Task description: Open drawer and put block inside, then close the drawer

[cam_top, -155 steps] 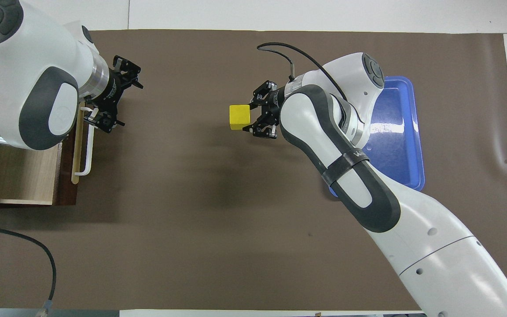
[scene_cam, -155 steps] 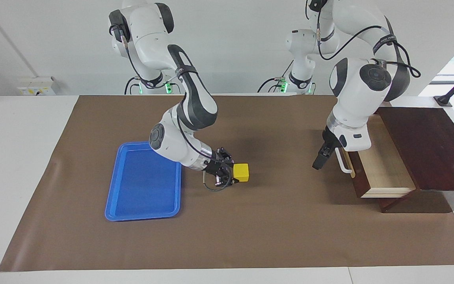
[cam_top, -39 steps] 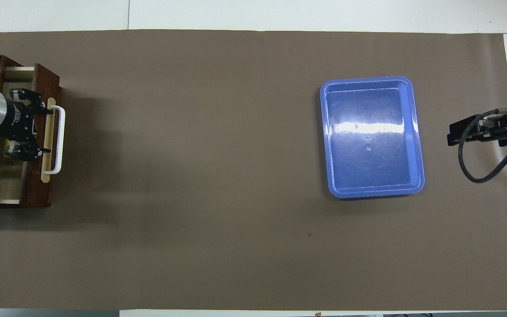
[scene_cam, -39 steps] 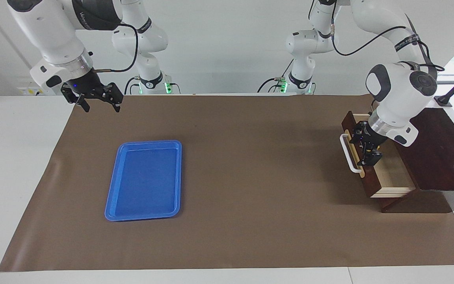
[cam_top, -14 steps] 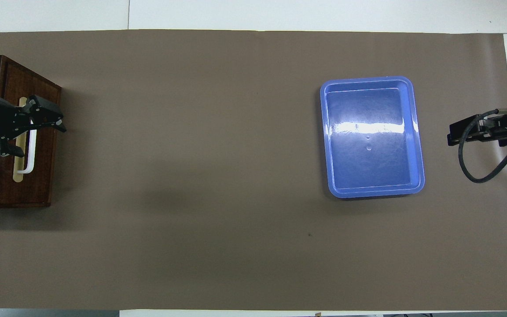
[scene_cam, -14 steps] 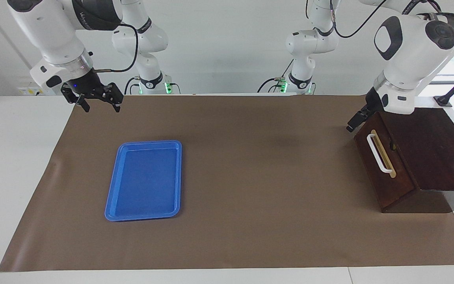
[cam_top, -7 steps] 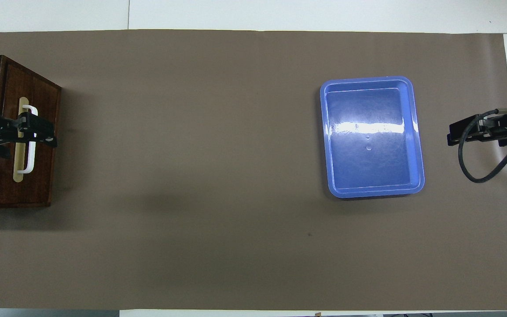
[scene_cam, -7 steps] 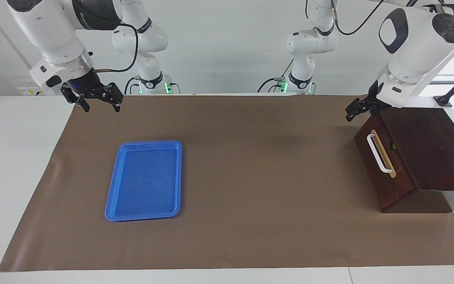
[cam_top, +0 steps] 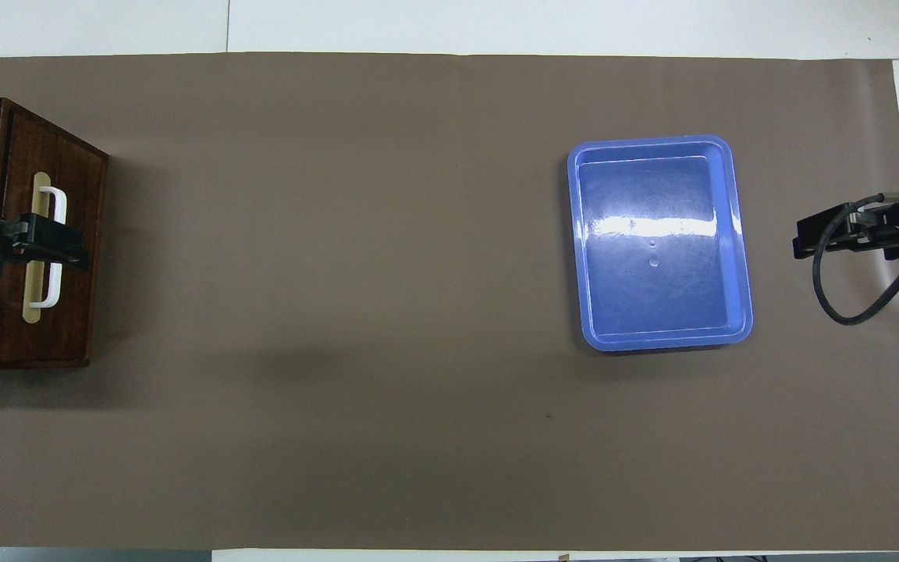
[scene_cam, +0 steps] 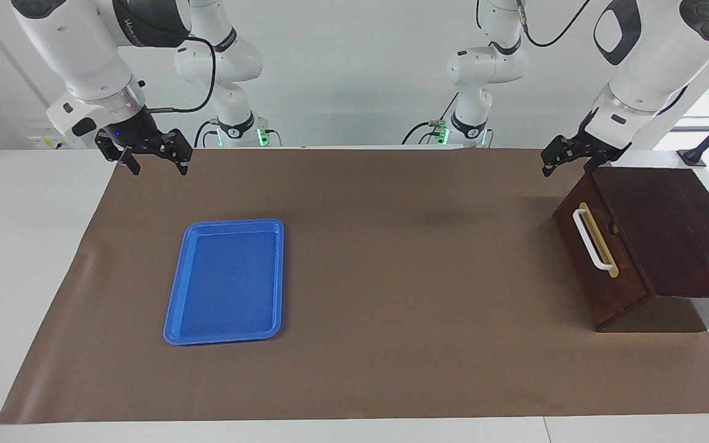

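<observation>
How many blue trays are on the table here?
1. The blue tray lies flat on the brown mat toward the right arm's end of the table; no other shows, though the closed drawer hides its contents.

The dark brown wooden box's drawer (scene_cam: 597, 255), earlier pulled out with the small yellow cube going in, now sits shut. My left hand (scene_cam: 567, 159) is off its white bar handle (scene_cam: 591, 239), raised, fingers spread.

Table (scene_cam: 22, 246): white, covered almost edge to edge by 1 brown mat (scene_cam: 391, 277).
Blue tray (scene_cam: 225, 280): flat on the mat, toward the right arm's end.
Wooden box (scene_cam: 668, 234): at the left arm's end, its drawer (scene_cam: 597, 258) closed.
</observation>
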`<control>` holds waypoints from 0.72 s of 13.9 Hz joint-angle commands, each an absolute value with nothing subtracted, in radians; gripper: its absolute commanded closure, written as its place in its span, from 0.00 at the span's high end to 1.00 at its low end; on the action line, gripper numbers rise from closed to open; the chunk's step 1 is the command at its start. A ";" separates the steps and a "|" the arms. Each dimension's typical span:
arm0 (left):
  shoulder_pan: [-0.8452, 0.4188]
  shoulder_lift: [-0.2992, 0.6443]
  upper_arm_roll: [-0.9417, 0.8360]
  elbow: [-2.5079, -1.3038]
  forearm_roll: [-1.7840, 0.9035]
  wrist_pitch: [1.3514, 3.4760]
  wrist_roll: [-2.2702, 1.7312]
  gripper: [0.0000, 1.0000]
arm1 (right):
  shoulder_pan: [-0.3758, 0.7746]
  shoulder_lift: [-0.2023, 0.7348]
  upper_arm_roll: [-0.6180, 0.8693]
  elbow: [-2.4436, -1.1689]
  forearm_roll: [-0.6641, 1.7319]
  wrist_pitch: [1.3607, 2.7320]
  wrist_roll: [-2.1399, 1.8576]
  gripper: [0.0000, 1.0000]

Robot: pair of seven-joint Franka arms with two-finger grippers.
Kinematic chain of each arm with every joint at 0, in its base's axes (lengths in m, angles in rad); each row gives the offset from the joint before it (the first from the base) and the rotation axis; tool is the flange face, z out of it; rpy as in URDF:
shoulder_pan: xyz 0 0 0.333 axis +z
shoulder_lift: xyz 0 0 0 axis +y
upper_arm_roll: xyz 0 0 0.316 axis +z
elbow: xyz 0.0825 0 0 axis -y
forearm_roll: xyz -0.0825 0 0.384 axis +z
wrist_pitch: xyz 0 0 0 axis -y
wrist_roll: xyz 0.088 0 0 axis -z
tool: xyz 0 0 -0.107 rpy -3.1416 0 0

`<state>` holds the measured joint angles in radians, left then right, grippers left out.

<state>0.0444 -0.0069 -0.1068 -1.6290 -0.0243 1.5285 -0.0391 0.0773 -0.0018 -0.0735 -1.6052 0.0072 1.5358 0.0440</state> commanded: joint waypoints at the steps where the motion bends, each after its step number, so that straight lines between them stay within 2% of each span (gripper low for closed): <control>1: 0.014 -0.029 -0.101 -1.640 -0.005 1.513 -0.022 1.00 | 0.066 -0.026 -0.063 -1.634 -0.002 1.543 0.032 1.00; 5: 0.006 -0.064 -0.100 -1.643 -0.006 1.508 -0.020 1.00 | 0.066 -0.026 -0.063 -1.634 -0.002 1.545 0.032 1.00; 10: 0.005 -0.060 -0.089 -1.646 -0.008 1.546 -0.021 1.00 | 0.066 -0.026 -0.063 -1.634 -0.002 1.545 0.032 1.00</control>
<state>0.0161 -0.0437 -0.1041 -1.6305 -0.0216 1.5230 -0.0343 0.0773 -0.0018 -0.0735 -1.6052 0.0072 1.5358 0.0440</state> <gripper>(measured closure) 0.000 0.000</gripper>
